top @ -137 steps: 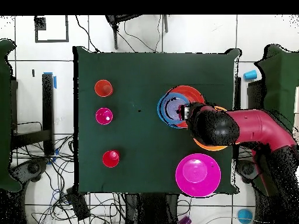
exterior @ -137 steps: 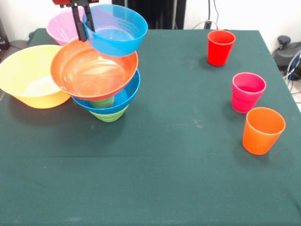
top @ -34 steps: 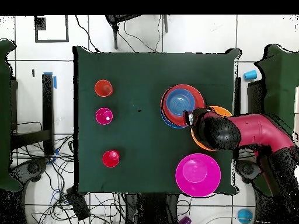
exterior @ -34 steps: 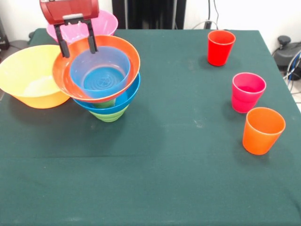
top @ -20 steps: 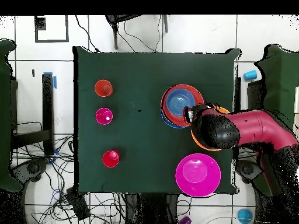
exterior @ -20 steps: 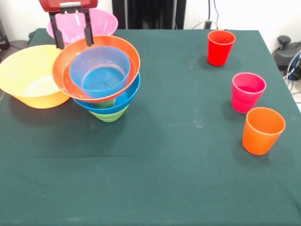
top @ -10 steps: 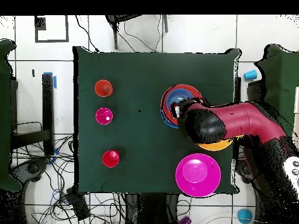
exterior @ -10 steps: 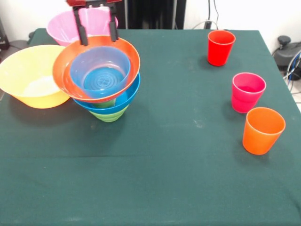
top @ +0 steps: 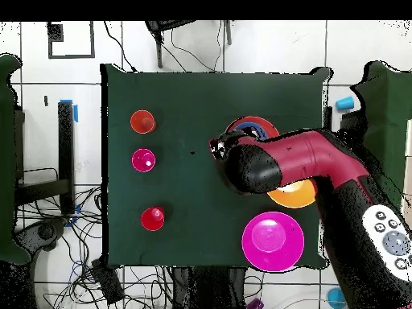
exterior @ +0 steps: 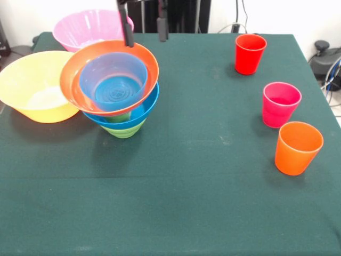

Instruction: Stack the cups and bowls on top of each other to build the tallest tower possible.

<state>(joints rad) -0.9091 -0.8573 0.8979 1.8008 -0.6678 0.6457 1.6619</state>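
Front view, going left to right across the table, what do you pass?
Big yellow-orange plastic bowl → stacked bowl tower → red ribbed plastic cup → magenta-pink plastic cup → orange plastic cup.

We see a bench covered by a dark green cloth (exterior: 202, 176), which shows a few faint pale marks near its middle. In the overhead view the same green-clothed bench (top: 185, 96) stands on a white tiled floor (top: 265, 48) crossed by dark grout lines. Black cables (top: 64, 233) lie tangled on the floor beside and below the bench. A black square outline (top: 71, 40) is marked on the floor near the top corner. We also make out a small light blue object (top: 344, 103) on the floor past the bench's edge and another light blue one (top: 337, 298) lower down.
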